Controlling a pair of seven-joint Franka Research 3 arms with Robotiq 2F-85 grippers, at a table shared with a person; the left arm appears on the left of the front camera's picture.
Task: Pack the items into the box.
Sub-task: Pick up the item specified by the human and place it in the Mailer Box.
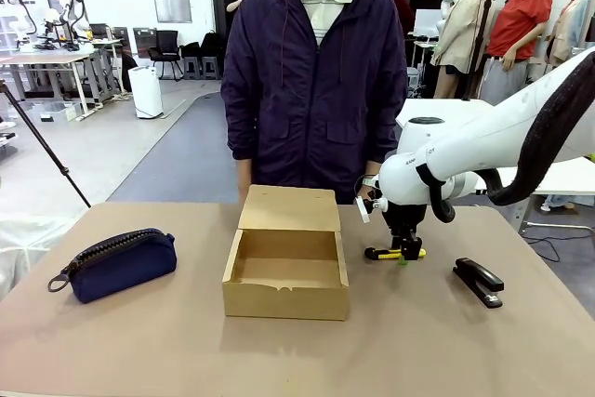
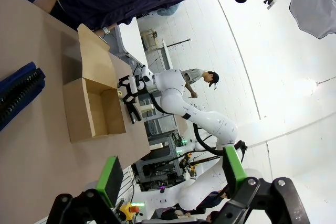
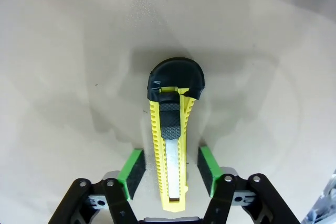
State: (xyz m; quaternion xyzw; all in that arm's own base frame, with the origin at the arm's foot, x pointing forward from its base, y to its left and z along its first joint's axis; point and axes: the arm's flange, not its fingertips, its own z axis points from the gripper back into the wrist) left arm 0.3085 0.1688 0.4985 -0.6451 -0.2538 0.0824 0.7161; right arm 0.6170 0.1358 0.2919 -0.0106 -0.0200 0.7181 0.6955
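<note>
Right of box (image 1: pixel 285 299): right gripper (image 1: pixel 405 255) low over utility knife (image 3: pixel 170 129), pads (image 3: pixel 132 169) flanking it, slim gaps both sides. Left of box: pouch (image 1: pixel 121 264). Left gripper (image 2: pixel 172 158) spread wide.

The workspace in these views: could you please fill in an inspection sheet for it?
Surface: tan table, no spills seen.
Job's things: cardboard box open, flap up, nothing seen inside; navy pouch left of it; utility knife flat on the table to its right.
Clutter: black stapler right of the knife.
Grippers: left gripper, jaws wide open, holding nothing; right gripper down over the knife, jaws straddling it, small gaps either side.
Cables: black corrugated hose along the right arm.
Surroundings: person standing behind the box; desks beyond.
</note>
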